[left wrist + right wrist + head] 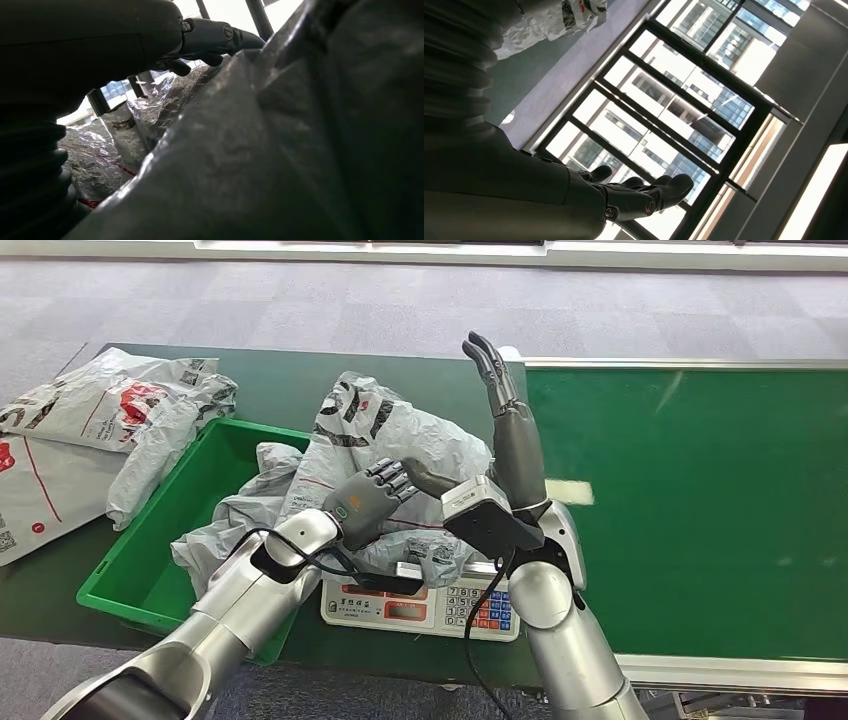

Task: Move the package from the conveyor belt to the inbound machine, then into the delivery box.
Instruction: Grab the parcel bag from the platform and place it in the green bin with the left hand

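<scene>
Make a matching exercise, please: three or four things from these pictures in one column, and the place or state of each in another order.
Things:
1. grey package
2. green crate
3. left hand
4. right hand

Places or states:
A. raised, fingers pointing up
B. presses against the package
C. lies on the scale
D. stands left of the scale

Pairs: 1-C, 2-D, 3-B, 4-A

Grey package (400, 455) with black and red print, green delivery box (150, 570), dark green conveyor belt (700, 510), white inbound machine (420, 608) with seemingly red-and-blue keys
</scene>
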